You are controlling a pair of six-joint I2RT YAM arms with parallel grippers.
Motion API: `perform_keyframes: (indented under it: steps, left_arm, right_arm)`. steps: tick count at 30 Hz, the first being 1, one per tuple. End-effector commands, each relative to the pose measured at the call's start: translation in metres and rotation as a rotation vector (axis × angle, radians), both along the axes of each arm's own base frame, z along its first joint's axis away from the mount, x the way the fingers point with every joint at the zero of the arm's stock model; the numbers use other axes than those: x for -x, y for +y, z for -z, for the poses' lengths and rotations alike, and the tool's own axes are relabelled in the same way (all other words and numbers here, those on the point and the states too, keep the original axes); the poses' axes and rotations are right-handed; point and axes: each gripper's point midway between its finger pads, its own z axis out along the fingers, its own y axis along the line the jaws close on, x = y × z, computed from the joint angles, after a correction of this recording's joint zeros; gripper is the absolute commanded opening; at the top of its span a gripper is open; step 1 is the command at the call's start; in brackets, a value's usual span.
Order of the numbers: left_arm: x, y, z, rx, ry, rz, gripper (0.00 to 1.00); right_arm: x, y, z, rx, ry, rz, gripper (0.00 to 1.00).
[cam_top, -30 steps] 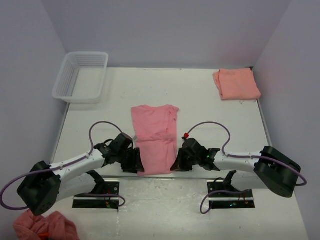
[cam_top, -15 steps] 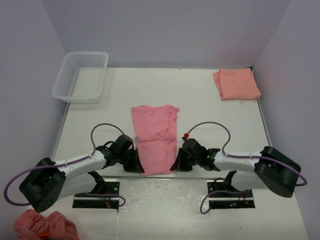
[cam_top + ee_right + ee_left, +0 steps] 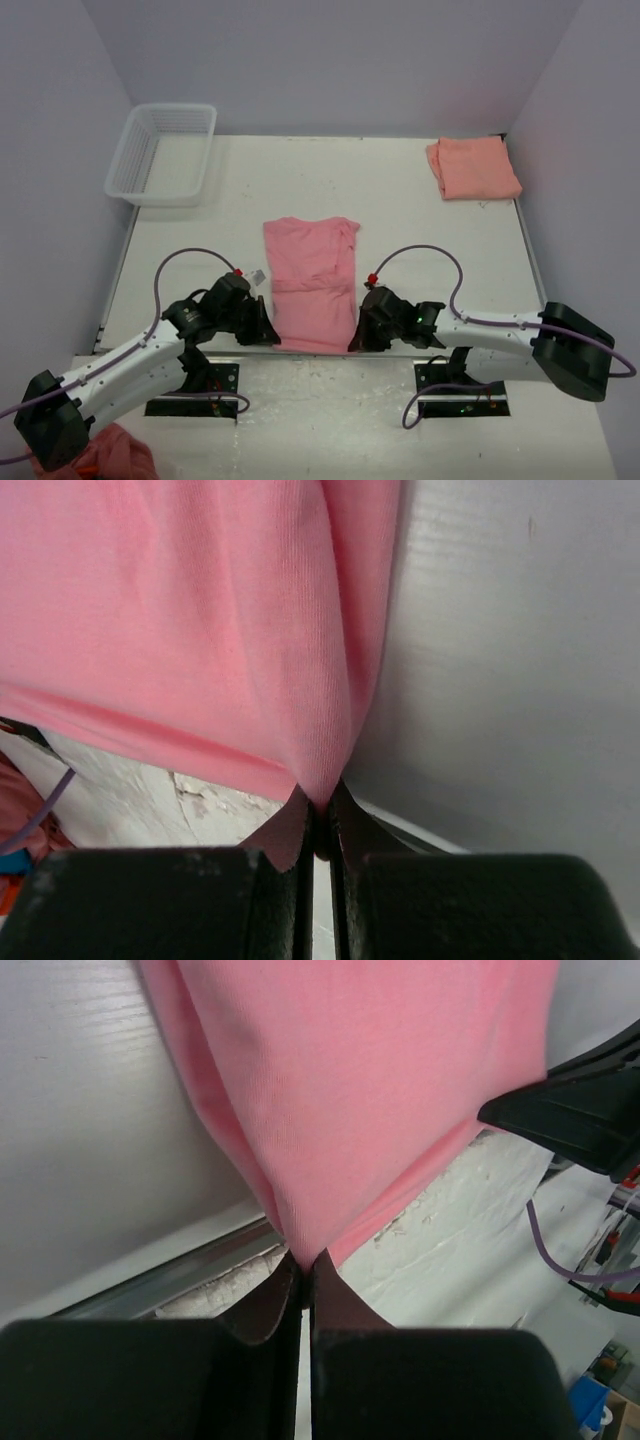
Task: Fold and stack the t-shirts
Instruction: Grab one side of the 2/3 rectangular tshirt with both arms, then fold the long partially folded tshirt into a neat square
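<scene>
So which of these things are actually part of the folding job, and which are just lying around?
In the job: rose-pink cotton t-shirt, pinched at its near corners by the left hand and right hand; folded salmon-orange t-shirt.
Lying about: white plastic mesh basket; crumpled pink cloth heap at the near left edge.

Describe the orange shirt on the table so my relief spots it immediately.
Look at the white table, then its far right corner, across from the plastic basket. The salmon-orange t-shirt lies there, folded small and alone; it is paler and more compact than the rose-pink t-shirt at the near edge.
</scene>
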Motion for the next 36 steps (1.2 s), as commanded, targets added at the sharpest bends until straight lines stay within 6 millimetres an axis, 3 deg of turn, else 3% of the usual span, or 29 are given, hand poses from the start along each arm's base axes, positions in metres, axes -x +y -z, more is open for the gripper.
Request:
perform_keyframes:
  steps: [1, 13, 22, 36]
  left_arm:
    - [0.008, 0.012, -0.011, -0.050, 0.031, -0.026, 0.00]
    - [0.018, 0.019, -0.019, -0.052, 0.031, 0.003, 0.00]
    - [0.008, 0.017, -0.054, -0.032, -0.035, -0.006, 0.00]
    - [0.005, 0.014, -0.061, -0.025, -0.056, -0.004, 0.00]
  right_arm:
    - [0.014, -0.035, 0.012, 0.164, 0.023, 0.002, 0.00]
    - [0.033, -0.037, -0.018, 0.181, -0.018, -0.032, 0.00]
    - [0.029, -0.037, -0.052, 0.182, -0.071, -0.014, 0.00]
    - [0.026, -0.046, -0.059, 0.252, -0.092, 0.026, 0.00]
